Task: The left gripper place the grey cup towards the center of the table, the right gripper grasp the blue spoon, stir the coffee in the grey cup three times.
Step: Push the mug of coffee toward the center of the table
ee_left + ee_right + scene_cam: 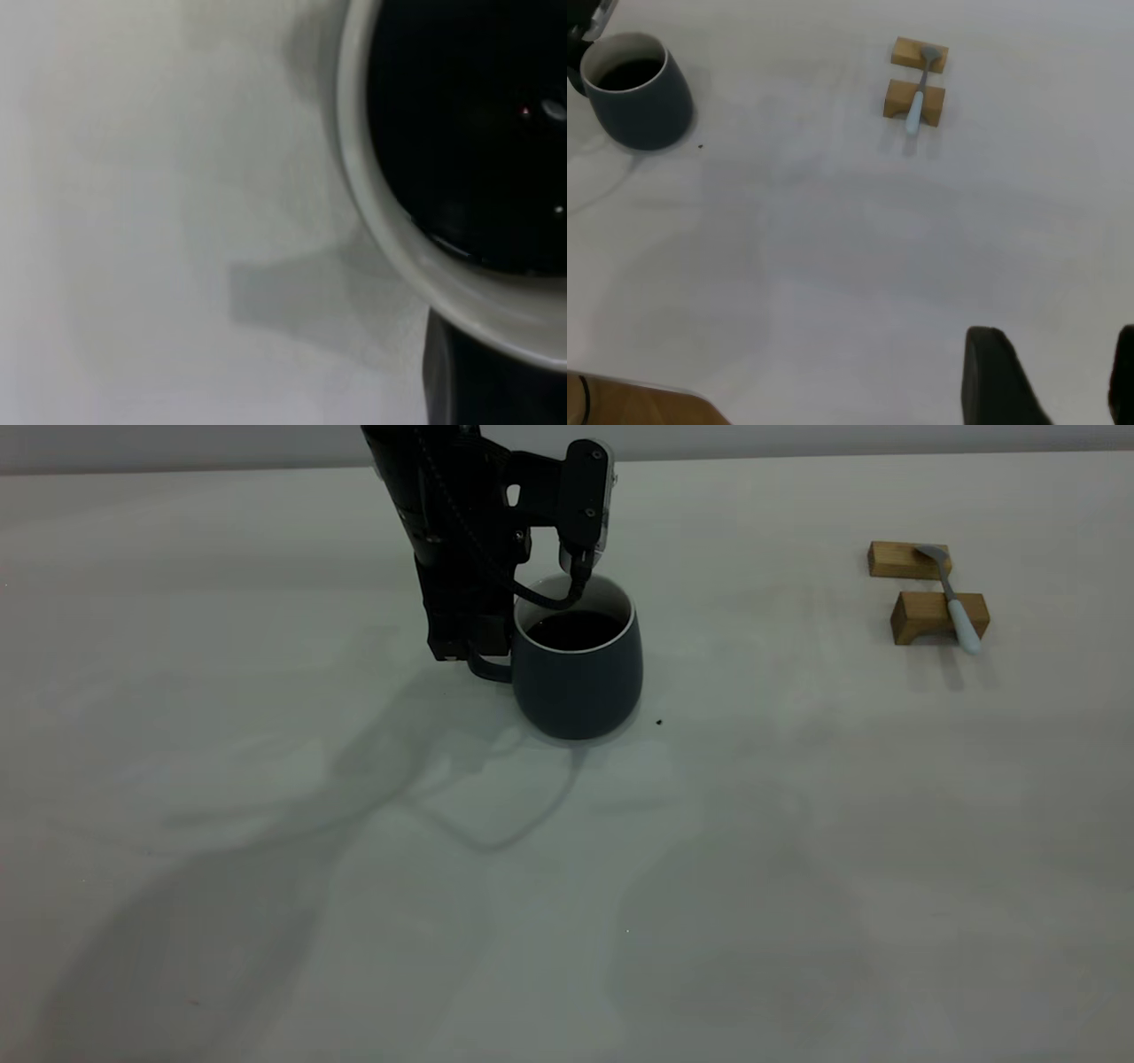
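The grey cup (576,686) stands on the table (797,824) a little left of the middle, with dark coffee (574,631) inside. My left gripper (474,651) reaches down at the cup's left side, its fingers closed around the loop handle. The left wrist view shows the cup's white rim (390,230) and the coffee (469,133) from close above. The blue spoon (955,607) lies across two wooden blocks at the far right, also in the right wrist view as the spoon (915,111). My right gripper (1054,381) hovers open over bare table, far from the spoon and the cup (642,106).
Two wooden blocks (908,560) (930,615) hold the spoon off the table at the far right. A tiny dark speck (659,722) lies beside the cup. A wooden table edge (638,403) shows in the right wrist view.
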Robot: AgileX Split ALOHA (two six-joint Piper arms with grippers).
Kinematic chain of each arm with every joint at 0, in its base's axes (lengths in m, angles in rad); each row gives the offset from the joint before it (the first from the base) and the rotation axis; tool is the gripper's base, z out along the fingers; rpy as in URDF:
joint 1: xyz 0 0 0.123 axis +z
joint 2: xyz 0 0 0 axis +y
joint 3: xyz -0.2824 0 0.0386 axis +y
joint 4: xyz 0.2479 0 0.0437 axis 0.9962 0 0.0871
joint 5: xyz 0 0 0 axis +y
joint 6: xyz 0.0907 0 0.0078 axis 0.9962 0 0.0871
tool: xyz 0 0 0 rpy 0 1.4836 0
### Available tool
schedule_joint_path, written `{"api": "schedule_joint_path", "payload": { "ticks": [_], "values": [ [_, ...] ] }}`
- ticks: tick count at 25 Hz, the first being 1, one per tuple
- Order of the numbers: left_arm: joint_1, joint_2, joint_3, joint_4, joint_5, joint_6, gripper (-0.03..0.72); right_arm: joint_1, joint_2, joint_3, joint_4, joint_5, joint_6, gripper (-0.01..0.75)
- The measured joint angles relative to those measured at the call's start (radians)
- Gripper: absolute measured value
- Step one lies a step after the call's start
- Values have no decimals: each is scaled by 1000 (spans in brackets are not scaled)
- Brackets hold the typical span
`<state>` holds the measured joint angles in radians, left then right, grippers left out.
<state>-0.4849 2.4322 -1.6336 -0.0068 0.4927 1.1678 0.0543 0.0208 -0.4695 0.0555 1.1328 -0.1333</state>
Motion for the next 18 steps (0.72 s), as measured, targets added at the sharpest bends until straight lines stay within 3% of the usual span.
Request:
{"api": "schedule_joint_path", "payload": {
  "ticks": [6,14,18],
  "values": [
    [0,0,0,0,-3,0,223,0,0,0,0,0,0,357],
    [-2,2,-2,7,-11,0,628,0,0,0,0,0,0,357],
    [-3,-23,-21,7,52,-35,677,0,0,0,0,0,0,357]
  ]
}}
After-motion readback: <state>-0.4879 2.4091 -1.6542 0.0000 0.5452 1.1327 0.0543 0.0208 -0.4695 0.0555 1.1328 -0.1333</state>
